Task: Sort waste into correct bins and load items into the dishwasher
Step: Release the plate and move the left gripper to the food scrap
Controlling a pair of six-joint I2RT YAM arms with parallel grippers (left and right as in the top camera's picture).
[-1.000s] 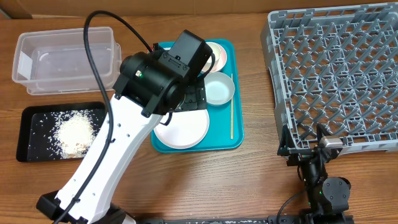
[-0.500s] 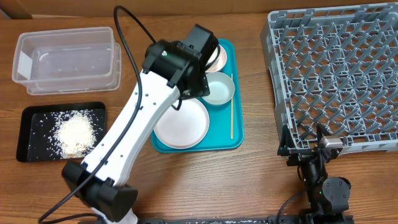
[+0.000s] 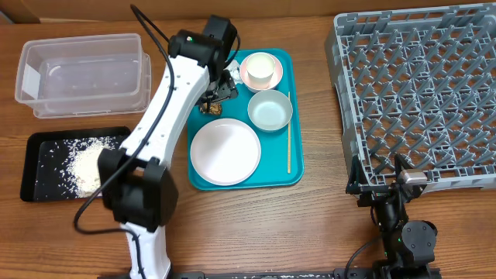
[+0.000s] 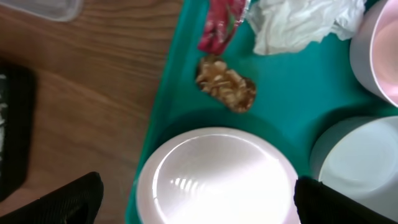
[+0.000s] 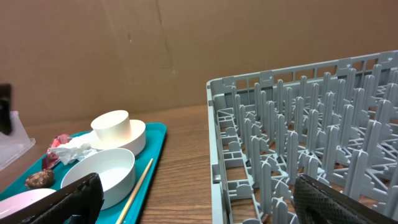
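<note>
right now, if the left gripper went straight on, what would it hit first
Likely the brown food lump, below the open left gripper; the plate sits just beside it. Depth unclear.

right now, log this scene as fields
teal serving tray waste: crumpled red wrapper, crumpled white napkin, brown food lump
tray dishes: pale round plate, grey-blue bowl, white cup in pink bowl, wooden stick
shallow black tray: white rice-like crumbs
clear plastic tub: looks empty
grey dish rack: empty
left gripper: open, above tray
right gripper: open, beside rack
</note>
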